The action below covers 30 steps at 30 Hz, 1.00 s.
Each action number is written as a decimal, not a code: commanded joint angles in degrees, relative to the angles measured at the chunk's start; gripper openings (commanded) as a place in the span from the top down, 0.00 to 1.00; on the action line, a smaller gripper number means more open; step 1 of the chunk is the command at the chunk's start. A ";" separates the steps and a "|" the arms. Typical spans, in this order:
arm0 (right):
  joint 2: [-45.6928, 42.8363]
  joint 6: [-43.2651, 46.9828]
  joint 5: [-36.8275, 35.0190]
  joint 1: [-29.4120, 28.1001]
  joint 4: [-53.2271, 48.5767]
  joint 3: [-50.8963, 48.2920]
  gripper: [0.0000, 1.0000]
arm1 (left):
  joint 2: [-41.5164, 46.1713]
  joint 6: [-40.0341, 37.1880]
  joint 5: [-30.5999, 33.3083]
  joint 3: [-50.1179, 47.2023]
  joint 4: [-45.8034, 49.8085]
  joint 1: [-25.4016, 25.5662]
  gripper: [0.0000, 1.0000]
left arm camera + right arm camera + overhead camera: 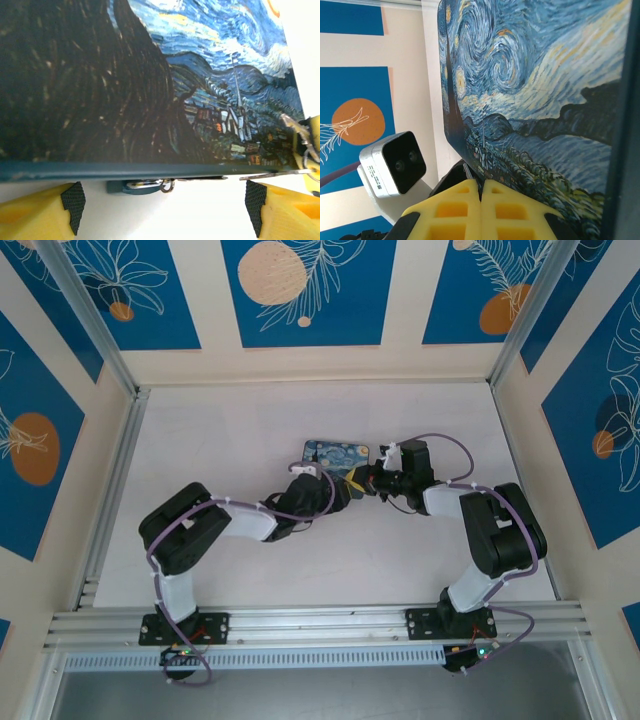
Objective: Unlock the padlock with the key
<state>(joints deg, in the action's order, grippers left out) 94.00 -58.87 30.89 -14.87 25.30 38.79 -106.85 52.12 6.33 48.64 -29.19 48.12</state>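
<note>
The tiny teal-blue padlock is seen just beside the dark starry-night box, ahead of the spread left pincer; the thin silvery key is pinched by the right pincer.

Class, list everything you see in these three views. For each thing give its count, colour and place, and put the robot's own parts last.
box: one, dark blue with a starry-night painting, mid-table between the grippers.
padlock: one, teal-blue body with silvery shackle, at the box's edge.
key: one, thin and silvery, along the same box edge, apparently held by the right gripper.
table: one, white, under everything.
wall panels: several, blue with orange discs, around the table.
left gripper: one, yellow fingers with black pads, open, facing the padlock.
right gripper: one, yellow fingers, shut, beside the box.
</note>
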 commanded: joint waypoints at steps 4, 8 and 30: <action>2.41 -0.23 -0.04 0.30 -1.41 0.28 1.00 | -3.90 -4.83 1.36 1.58 5.46 -0.12 0.15; 2.59 -0.44 0.11 0.28 -1.39 0.46 1.00 | -5.37 -7.24 -0.79 1.41 0.69 -0.11 0.15; 2.86 -0.25 0.21 0.38 -1.22 0.26 1.00 | -8.60 10.03 -14.67 -4.86 -31.01 -0.56 0.15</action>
<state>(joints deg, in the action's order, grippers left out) 95.15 -58.89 31.55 -14.55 26.85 39.22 -113.47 55.86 -4.69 45.23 -53.71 47.35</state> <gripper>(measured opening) 0.064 0.849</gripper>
